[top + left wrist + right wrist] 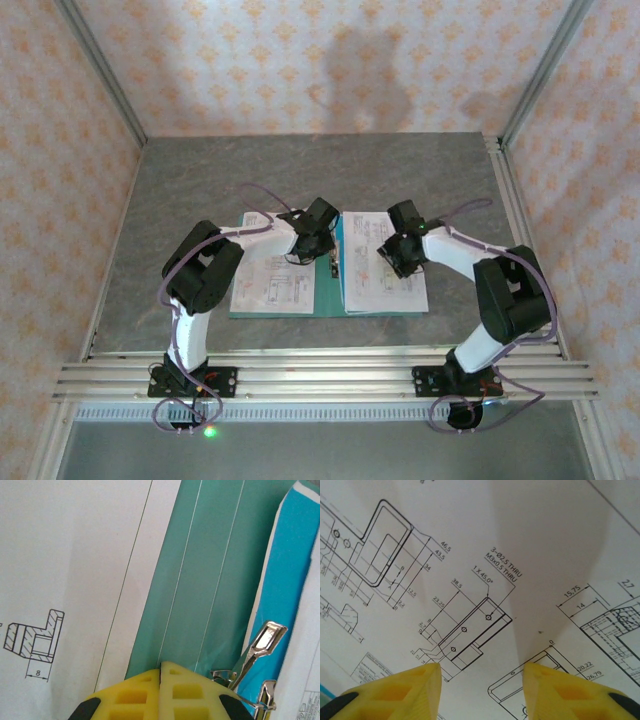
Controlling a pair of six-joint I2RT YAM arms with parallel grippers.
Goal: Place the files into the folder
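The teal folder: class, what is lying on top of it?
A white drawing sheet lies on the left cover of the open folder, and another sheet lies on the right cover. The teal spine strip and metal clip are bare. Whether more sheets lie beneath cannot be seen.

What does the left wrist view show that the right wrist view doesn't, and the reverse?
Left wrist, not right wrist: the folder along its creased spine, its metal clip, the left gripper with its fingers pressed together, and a hatched-drawing sheet. Right wrist, not left wrist: the right gripper with its fingers apart over a dimensioned sheet carrying bracket outlines and thread callouts. Both: yellow fingertips close above white printed paper.
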